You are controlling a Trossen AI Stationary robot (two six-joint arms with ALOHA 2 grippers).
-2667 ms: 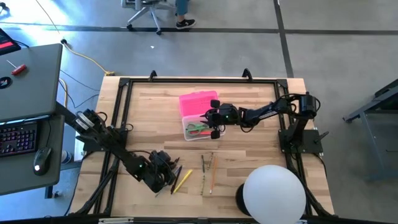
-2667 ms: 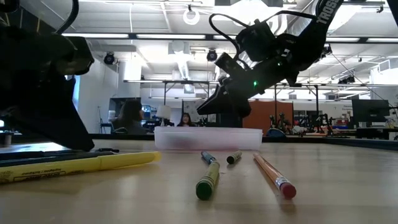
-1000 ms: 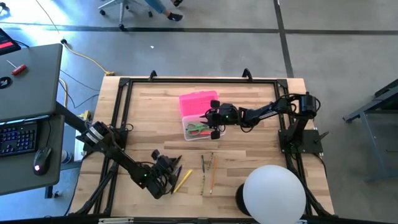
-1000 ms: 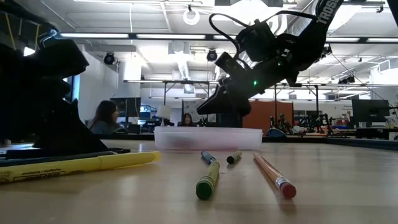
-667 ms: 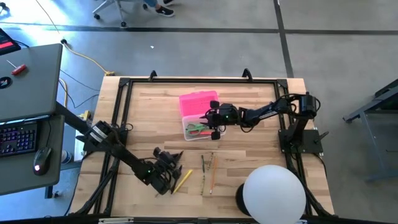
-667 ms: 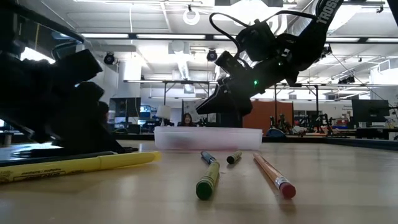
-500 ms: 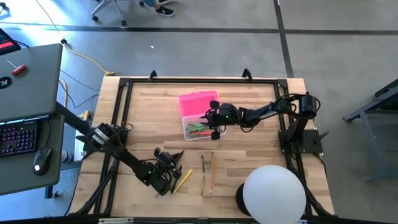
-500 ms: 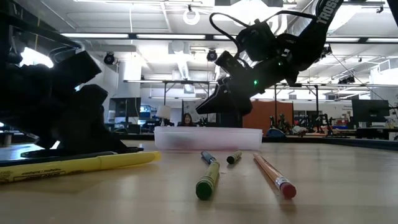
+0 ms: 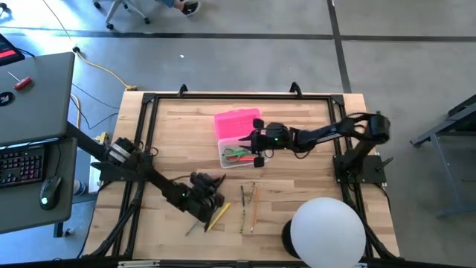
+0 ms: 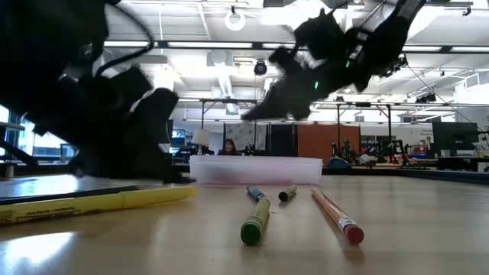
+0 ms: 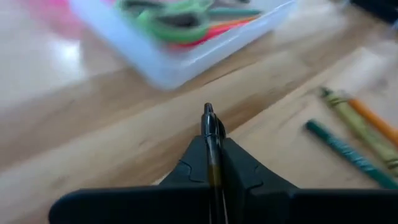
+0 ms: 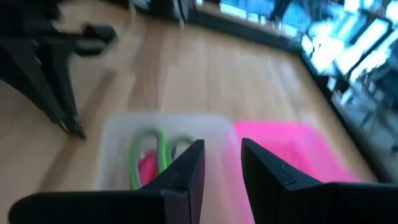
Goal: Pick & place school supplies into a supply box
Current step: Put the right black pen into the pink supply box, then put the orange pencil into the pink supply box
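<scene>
The supply box (image 9: 236, 155) is a clear tray with green-handled scissors (image 12: 152, 149) and pens inside; its pink lid (image 9: 238, 122) lies against its far side. My left gripper (image 9: 208, 199) hovers near the table's front, left of the loose pens, shut on a black pen (image 11: 210, 127). A yellow highlighter (image 10: 92, 202) lies beside it. A green marker (image 10: 256, 221) and an orange pencil (image 10: 336, 214) rest flat on the wood. My right gripper (image 12: 221, 168) hangs open above the box's right end with nothing between its fingers. My left gripper pinches the black pen between its two fingers, the pen lying along them. The pen's tip (image 11: 208, 112) sticks out past the fingertips toward the box and is clear of the table. The rear end (image 9: 192, 226) trails out behind the gripper toward the near edge.
A big white dome (image 9: 327, 231) stands at the near right corner. A black frame (image 9: 223, 97) runs round the table's edges. Bare wood (image 9: 297, 186) lies between the box and the loose pens. A desk with a keyboard (image 9: 22, 164) stands beyond the left edge.
My left gripper has swung toward the table's right and far side, toward the box, and has rolled; the black pen has come with it. The yellow highlighter has stayed on the table. My right gripper has risen a little above the box.
</scene>
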